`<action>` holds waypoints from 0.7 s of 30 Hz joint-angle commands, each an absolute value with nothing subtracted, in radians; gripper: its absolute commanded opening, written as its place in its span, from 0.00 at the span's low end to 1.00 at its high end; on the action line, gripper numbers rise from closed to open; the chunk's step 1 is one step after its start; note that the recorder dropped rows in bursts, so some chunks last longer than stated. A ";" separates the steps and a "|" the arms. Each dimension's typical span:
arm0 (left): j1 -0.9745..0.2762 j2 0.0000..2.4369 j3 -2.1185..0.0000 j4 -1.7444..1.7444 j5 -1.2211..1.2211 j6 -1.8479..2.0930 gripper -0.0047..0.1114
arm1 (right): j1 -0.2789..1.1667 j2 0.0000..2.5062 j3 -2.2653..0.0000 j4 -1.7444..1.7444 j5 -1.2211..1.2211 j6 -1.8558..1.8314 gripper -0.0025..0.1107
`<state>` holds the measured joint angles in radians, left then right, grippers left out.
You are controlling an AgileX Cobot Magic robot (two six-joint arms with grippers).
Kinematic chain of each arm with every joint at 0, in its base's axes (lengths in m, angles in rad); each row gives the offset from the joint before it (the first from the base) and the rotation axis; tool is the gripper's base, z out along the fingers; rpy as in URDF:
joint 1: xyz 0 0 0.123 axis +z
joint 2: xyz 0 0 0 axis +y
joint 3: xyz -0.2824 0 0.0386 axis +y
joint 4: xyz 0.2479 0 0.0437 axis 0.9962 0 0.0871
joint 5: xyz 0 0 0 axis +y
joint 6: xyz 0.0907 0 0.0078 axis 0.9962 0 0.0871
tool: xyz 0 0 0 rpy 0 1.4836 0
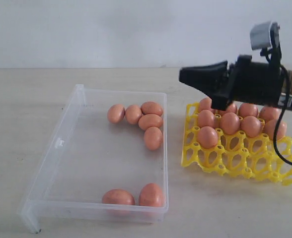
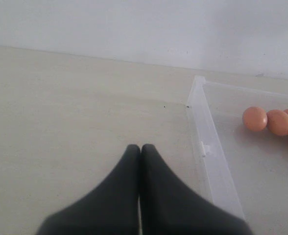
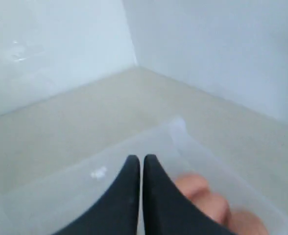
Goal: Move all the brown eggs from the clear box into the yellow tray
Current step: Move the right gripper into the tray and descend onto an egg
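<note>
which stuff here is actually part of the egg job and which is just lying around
Job: clear box, yellow tray, brown eggs in the box, eggs in the tray, right end effector (shut, empty).
Just there: table, wall, left end effector (shut, outside the box).

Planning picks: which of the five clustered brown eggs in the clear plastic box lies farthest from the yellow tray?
The brown egg at the cluster's left end in the exterior view; the other four lie nearer the yellow tray.
</note>
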<state>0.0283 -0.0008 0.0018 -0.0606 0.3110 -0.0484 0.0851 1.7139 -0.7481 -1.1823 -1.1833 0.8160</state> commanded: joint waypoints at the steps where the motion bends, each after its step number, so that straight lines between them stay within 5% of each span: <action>1: 0.027 0.000 0.000 -0.063 0.303 -0.049 0.00 | 0.373 1.488 -0.833 -1.190 -0.818 0.808 0.02; 2: 0.027 0.000 0.000 -0.063 0.303 -0.049 0.00 | 0.439 1.466 -0.855 -1.190 -0.674 0.793 0.02; 5: 0.027 0.000 0.000 -0.063 0.305 -0.049 0.00 | 0.825 1.518 -1.108 -1.165 0.586 0.760 0.02; 8: 0.027 0.000 0.000 -0.063 0.305 -0.049 0.00 | 0.784 1.729 -1.513 -0.605 1.098 0.256 0.02; 12: 0.027 0.000 0.000 -0.063 0.305 -0.049 0.00 | 0.687 1.985 -1.951 0.250 1.219 -0.326 0.02; 15: 0.027 0.000 0.000 -0.063 0.304 -0.049 0.00 | 0.708 2.083 -2.050 0.251 1.190 -0.604 0.04; 21: 0.027 0.000 0.000 -0.063 0.304 -0.049 0.00 | 0.712 2.199 -2.058 0.086 1.221 -0.665 0.44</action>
